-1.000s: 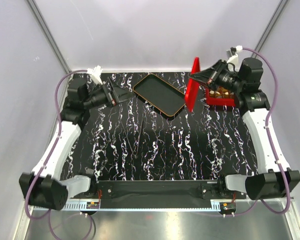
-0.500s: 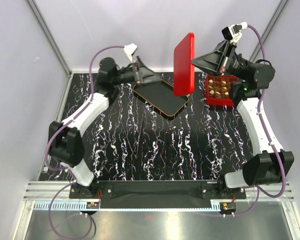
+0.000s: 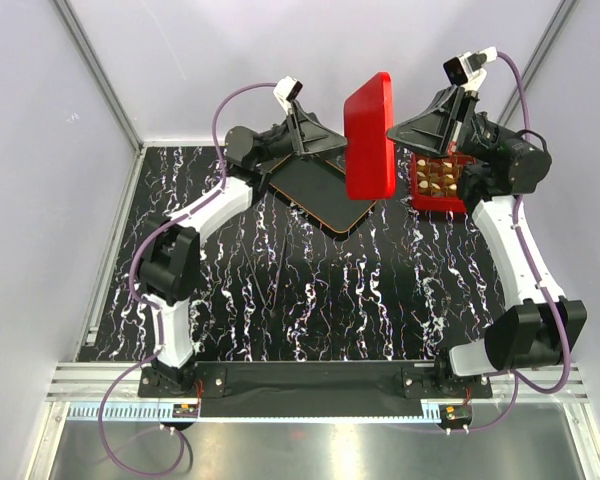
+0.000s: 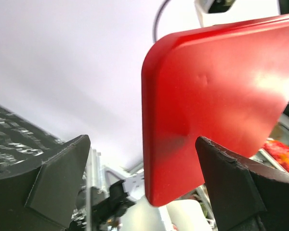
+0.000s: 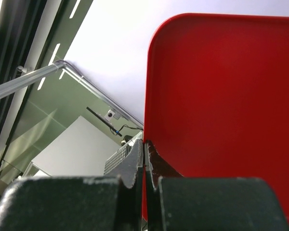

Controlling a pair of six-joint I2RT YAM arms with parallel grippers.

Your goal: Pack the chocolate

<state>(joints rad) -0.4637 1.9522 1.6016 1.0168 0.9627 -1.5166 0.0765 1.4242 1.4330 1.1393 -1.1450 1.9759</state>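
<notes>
The chocolates [image 3: 438, 180] sit in the red gridded box [image 3: 456, 201] at the back right. My right gripper [image 3: 394, 131] is shut on the edge of the flat red lid [image 3: 370, 135] and holds it upright in the air; the right wrist view shows the lid [image 5: 221, 110] pinched between the fingertips. My left gripper [image 3: 336, 148] is open, raised, its jaws on either side of the lid's left edge [image 4: 202, 101] without touching it.
The black oblong tray with an orange rim [image 3: 325, 195] lies at the back middle under the left gripper. The black marbled table [image 3: 310, 290] spreads in front. White walls close in the back and sides.
My left arm has swung right and up from the back left until its open jaws straddle the lid. My right gripper lifted the lid from beside the box and holds it higher.
</notes>
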